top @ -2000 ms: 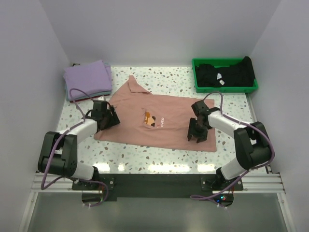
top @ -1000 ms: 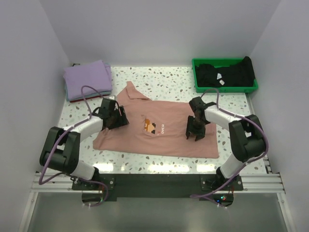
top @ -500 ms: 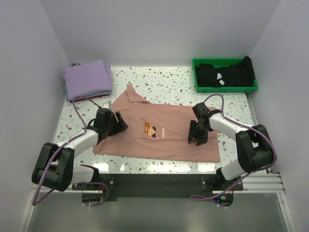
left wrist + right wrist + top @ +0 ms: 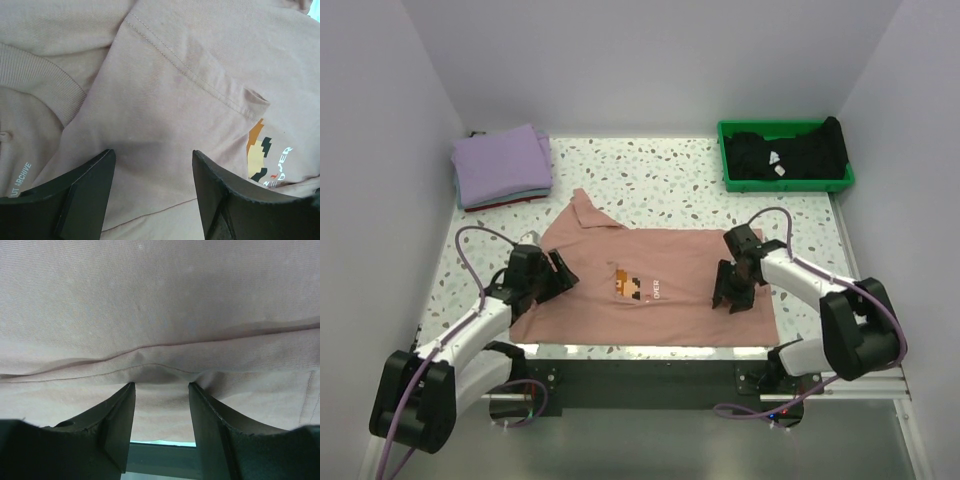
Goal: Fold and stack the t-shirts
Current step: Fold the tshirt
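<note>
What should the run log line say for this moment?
pink shirt spread flat | left tool open, on its collar end | right tool open, on its hem end

Spread t-shirt near centre, folded stack behind left, tray behind right, another t-shirt in it

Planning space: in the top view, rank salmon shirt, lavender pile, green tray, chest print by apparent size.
1. salmon shirt
2. green tray and lavender pile: too alike to rank
3. chest print

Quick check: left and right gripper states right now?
Left gripper: open, jaws apart, resting on the salmon-pink t-shirt.
Right gripper: open, jaws apart, resting on the same t-shirt.
</note>
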`<state>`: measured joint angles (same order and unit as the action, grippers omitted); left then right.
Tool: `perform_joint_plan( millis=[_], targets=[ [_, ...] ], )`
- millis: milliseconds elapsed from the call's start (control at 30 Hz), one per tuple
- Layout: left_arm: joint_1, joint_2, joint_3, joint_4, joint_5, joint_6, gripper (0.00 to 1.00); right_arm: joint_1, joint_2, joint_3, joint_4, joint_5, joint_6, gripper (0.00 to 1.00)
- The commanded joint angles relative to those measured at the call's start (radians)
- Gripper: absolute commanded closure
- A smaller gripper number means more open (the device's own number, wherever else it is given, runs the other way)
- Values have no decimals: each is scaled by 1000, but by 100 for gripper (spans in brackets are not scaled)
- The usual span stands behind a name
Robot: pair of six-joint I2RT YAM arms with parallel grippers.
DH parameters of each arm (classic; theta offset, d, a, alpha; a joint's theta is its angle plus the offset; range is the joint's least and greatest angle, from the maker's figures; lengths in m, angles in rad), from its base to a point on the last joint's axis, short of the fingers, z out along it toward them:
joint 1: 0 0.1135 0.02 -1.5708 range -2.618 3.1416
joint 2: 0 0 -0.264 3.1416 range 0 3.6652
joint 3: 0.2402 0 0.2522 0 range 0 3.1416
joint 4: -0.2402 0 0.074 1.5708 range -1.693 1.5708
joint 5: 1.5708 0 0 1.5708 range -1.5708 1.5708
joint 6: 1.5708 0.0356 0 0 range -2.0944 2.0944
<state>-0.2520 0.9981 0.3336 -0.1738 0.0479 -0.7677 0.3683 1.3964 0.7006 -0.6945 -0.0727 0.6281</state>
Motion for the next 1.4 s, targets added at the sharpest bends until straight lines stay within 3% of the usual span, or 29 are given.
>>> perform_joint_plan(
  millis=[0,200,433,667,800,967,1367],
  targets=[
    [-4,-10,-19,-150,-65,-19,31,6,-11,-52,-99,37,5,48],
    [-4,-24,102,-211,-78,25,30,6,-92,84,-216,37,7,48],
    [-4,19,333,-222,-88,100,25,-37,-68,472,-364,197,-66,44],
    [-4,80,409,-187,-13,127,25,-275,93,563,-173,108,-208,45],
    [-3,31,369,-205,-22,116,25,-311,216,603,-80,146,-232,47],
    [0,-26,329,-233,-31,116,24,-362,375,626,25,128,-215,57],
    [3,-44,318,-285,-45,127,23,-365,484,611,148,171,-263,59]
  ],
)
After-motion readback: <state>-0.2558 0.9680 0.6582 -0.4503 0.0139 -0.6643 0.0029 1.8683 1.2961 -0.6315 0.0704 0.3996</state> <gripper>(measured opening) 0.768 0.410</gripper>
